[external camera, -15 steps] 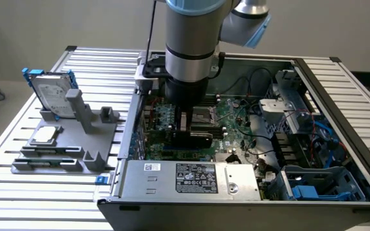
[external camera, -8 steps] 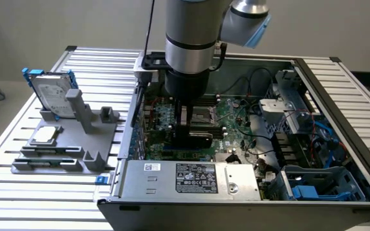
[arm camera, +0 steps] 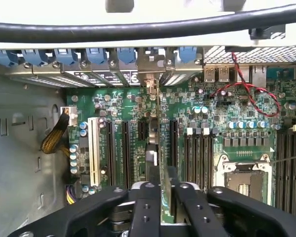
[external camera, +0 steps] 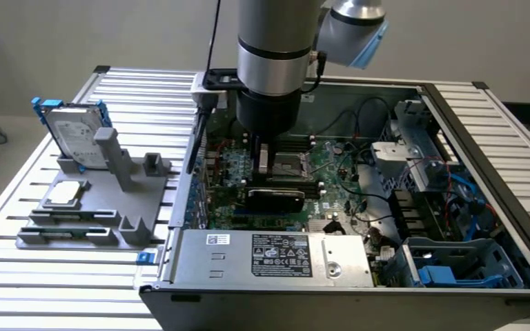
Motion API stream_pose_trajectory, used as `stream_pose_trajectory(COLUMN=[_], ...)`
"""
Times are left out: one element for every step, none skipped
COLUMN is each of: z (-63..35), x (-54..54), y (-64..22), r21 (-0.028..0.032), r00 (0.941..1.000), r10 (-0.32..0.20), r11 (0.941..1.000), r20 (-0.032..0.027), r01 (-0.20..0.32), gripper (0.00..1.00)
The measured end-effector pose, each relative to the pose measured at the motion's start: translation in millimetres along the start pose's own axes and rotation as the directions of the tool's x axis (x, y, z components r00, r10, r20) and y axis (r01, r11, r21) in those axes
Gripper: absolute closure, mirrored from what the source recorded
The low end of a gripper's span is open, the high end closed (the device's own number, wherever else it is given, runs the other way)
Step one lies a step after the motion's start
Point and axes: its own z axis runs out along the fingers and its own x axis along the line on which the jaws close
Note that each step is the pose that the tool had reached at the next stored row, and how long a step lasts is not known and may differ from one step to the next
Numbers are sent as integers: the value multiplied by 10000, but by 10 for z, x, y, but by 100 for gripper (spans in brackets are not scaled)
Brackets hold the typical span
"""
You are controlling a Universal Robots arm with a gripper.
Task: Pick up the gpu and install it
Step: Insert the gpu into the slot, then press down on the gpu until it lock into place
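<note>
The thin, green-edged gpu (arm camera: 162, 148) is clamped upright between the narrowed, matte-black tool (arm camera: 166, 197) over the green motherboard (arm camera: 222, 113) with its long ribbed slots.

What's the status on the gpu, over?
Hand shut on gpu. Gpu upright, edge-on, above motherboard slots. Nothing seen in the way.

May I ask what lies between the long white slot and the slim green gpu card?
Black motherboard slots, up to the gpu, in the wrist view.

gpu (arm camera: 163, 148) upright over motherboard (arm camera: 227, 113), inside case (external camera: 484, 172), hard drive (external camera: 74, 134) on stand (external camera: 108, 207) outside
</note>
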Motion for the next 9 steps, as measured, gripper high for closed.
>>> stream_pose_trajectory(z=[0, 0, 0, 0, 0, 1, 1, 1, 1], x=[-7, -14, -14, -14, -14, -14, -14, -14, -14], y=[0, 1, 1, 1, 1, 2, 2, 2, 2], r21=[0, -1, -1, -1, -1, 0, 0, 0, 0], r00=[10000, 10000, 10000, 10000, 10000, 10000, 10000, 10000, 10000], r10=[2, 5, 4, 3, 3, 4, 4, 4, 4], r11=[10000, 10000, 10000, 10000, 10000, 10000, 10000, 10000, 10000], r20=[0, -1, -1, -1, -1, 0, -1, 0, 0], r01=[-2, -5, -4, -3, -3, -4, -4, -4, -4], gripper=[86, 89, 89, 89, 89, 89, 89, 89, 89])
